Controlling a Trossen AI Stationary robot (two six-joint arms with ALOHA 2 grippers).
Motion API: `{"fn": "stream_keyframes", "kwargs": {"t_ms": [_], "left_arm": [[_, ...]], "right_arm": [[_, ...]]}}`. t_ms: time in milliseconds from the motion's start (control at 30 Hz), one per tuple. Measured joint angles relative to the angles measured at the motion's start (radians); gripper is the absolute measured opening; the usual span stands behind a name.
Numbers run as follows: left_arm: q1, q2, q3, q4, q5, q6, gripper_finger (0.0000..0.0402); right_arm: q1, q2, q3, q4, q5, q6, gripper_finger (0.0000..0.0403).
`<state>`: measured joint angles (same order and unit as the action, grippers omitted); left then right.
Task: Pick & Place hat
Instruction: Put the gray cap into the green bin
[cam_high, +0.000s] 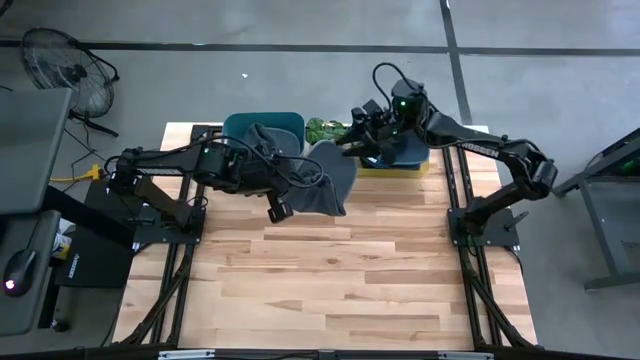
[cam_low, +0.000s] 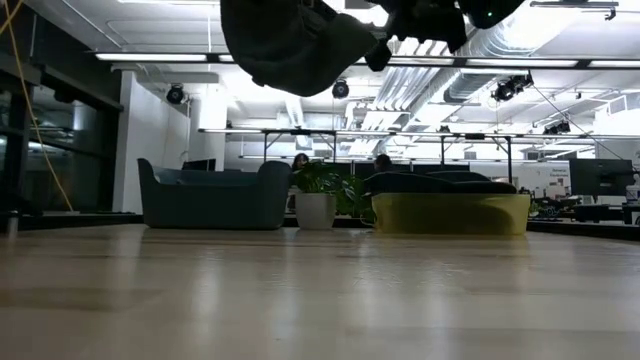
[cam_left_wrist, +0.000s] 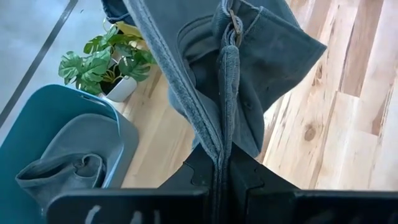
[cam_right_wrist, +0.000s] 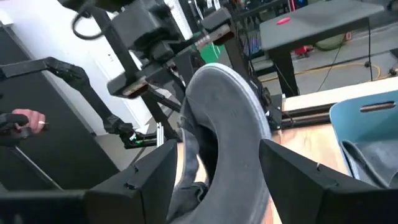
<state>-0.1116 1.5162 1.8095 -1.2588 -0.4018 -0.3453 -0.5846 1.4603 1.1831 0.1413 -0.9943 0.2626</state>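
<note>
Hat (cam_left_wrist: 249, 68) pinched in closed left gripper (cam_left_wrist: 221, 168); right gripper (cam_right_wrist: 217, 168) open, straddling brim.

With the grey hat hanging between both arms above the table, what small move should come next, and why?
Probably the right claw should close on the grey fabric hat. Its fingers stand open on either side of the brim, while the left claw is shut on the hat's strap and holds it well above the pale wooden table. The hat is carried by the left arm alone.
</note>
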Motion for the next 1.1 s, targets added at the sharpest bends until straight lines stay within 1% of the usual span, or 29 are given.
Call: {"fn": "stream_keyframes", "kwargs": {"t_ms": [100,267,433,533,633,733,767,933,1100], "left_arm": [[0.000,0.000,0.000,0.001,0.001,-0.001,0.0006],[0.000,0.000,0.000,0.002,0.006,-0.002,0.0006],[0.000,0.000,0.000,0.001,0.016,-0.002,0.0006],[0.000,0.000,0.000,0.001,0.018,-0.002,0.0006],[0.000,0.000,0.000,0.001,0.020,-0.002,0.0006],[0.000,0.000,0.000,0.001,0.022,-0.001,0.0006],[0.000,0.000,0.000,0.001,0.022,0.000,0.0006],[0.000,0.000,0.000,0.001,0.023,0.000,0.0006],[0.000,0.000,0.000,0.001,0.024,0.000,0.0006]], "right_arm": [[0.003,0.012,0.000,-0.002,0.017,-0.008,0.0222],[0.003,0.014,0.000,-0.008,0.114,-0.059,0.0222],[0.003,0.013,0.000,-0.002,0.123,-0.061,0.0222],[0.003,0.011,0.000,0.000,0.171,-0.074,0.0222],[0.002,0.013,0.000,-0.001,0.163,-0.075,0.0222],[0.006,0.016,0.000,-0.006,0.101,-0.038,0.0222],[0.011,0.016,0.000,-0.016,0.095,-0.036,0.0222],[0.039,0.021,0.000,-0.056,0.098,-0.066,0.0222],[0.057,0.042,0.000,-0.059,0.114,-0.072,0.0222]]}}
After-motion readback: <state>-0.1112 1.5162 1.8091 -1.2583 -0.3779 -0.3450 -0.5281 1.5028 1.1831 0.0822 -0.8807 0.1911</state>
